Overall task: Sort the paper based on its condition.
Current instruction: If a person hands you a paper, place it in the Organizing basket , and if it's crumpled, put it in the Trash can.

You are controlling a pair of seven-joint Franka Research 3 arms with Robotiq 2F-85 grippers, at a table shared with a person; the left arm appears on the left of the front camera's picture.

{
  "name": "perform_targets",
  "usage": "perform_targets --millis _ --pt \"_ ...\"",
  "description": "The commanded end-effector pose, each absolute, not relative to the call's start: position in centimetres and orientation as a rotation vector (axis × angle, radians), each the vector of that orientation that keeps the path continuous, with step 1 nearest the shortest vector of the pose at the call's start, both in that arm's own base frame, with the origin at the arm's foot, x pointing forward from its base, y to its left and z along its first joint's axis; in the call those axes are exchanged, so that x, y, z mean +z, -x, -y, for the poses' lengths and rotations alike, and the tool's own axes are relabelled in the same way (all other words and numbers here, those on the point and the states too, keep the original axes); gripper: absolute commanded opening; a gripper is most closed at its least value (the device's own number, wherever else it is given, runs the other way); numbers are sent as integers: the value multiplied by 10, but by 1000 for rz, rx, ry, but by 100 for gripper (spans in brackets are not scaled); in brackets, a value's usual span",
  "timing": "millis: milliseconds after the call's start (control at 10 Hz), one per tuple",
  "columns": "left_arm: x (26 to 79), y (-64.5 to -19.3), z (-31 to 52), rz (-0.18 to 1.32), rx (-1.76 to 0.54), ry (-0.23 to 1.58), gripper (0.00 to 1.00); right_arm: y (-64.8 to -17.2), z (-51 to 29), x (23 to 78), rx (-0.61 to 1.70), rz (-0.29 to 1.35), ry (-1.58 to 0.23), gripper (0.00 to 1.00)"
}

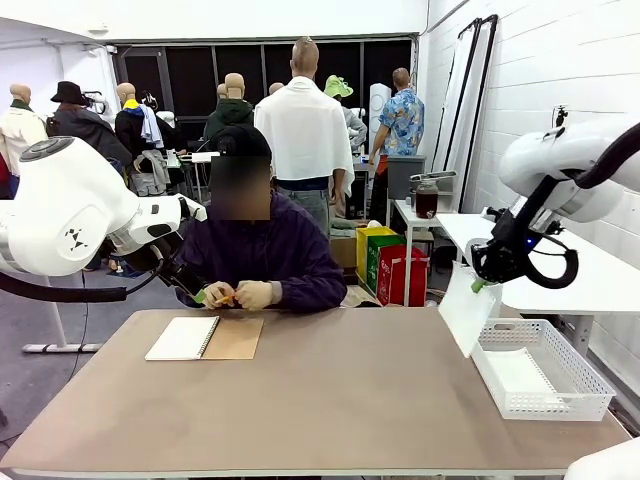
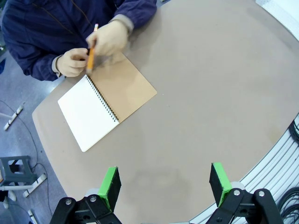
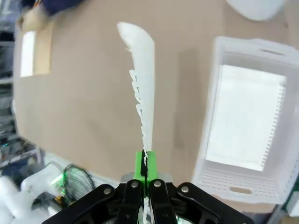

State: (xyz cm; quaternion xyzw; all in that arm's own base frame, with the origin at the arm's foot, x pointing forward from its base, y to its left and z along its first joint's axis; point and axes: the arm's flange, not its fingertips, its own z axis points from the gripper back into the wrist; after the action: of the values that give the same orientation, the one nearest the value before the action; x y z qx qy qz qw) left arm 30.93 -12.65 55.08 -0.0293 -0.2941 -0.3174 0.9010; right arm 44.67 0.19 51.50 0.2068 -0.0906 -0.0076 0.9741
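1. Our right pincer [image 3: 145,169] is clamped tight on one end of a sheet of paper [image 3: 144,70] with a ragged edge.
2. At three o'clock from that sheet sits the white basket [image 3: 252,46], with a second sheet [image 3: 245,116] lying flat inside.
3. Our left pincer [image 2: 163,184] stands wide open and empty above the table [image 2: 210,93].
4. At eleven o'clock from it lies the open notebook [image 2: 107,109], and beyond that the person's hands [image 2: 110,39] hold a pencil [image 2: 91,53].
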Motion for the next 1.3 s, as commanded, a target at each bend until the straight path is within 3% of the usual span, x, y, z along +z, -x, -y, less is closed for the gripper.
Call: perform_targets --millis 0,600,1200 --pt "550 -310 125 604 -655 63 100 -451 -11 520 31 160 -472 0" --pt "550 -310 125 604 -655 63 100 -451 -7 513 12 170 -427 0" --pt "550 -310 125 604 -655 63 100 -443 64 490 -97 227 -393 0"
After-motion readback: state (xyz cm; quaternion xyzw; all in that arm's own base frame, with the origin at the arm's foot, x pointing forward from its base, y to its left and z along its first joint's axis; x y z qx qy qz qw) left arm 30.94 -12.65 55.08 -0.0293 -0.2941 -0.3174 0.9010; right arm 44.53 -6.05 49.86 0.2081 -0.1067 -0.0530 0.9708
